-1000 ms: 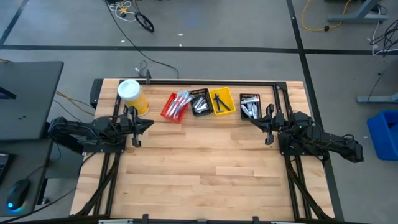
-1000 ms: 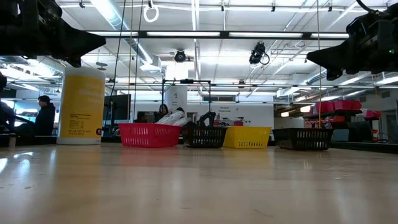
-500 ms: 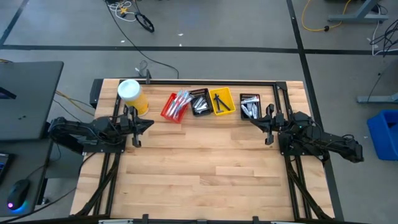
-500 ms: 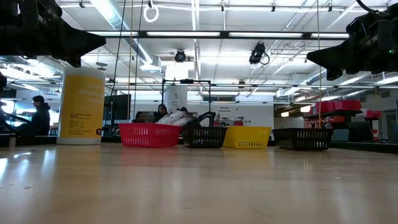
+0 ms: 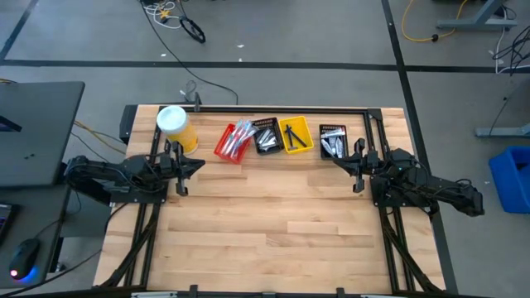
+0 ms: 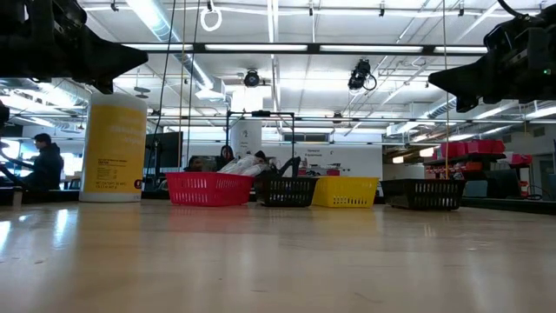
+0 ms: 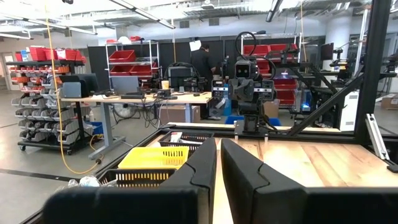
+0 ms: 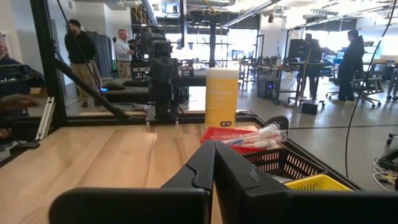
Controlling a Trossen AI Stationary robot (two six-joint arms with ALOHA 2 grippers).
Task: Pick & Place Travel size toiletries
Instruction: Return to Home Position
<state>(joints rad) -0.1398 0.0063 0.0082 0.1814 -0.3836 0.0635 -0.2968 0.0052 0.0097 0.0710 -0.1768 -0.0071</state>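
I see both arms held low over the table (image 5: pixel 273 223), 1 at each side, left gripper (image 5: pixel 201 165) and right gripper (image 5: pixel 323 156) clenched on nothing. The toiletries (image 5: pixel 242 132) lie in the 4 bins (image 5: pixel 221 147) at the far edge.

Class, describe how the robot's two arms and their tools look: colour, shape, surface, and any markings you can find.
The left arm and the right arm match: black, built of bulky jointed segments. The left tool and the right tool each have two matte black, angular fingers that taper towards the tips. No markings show.
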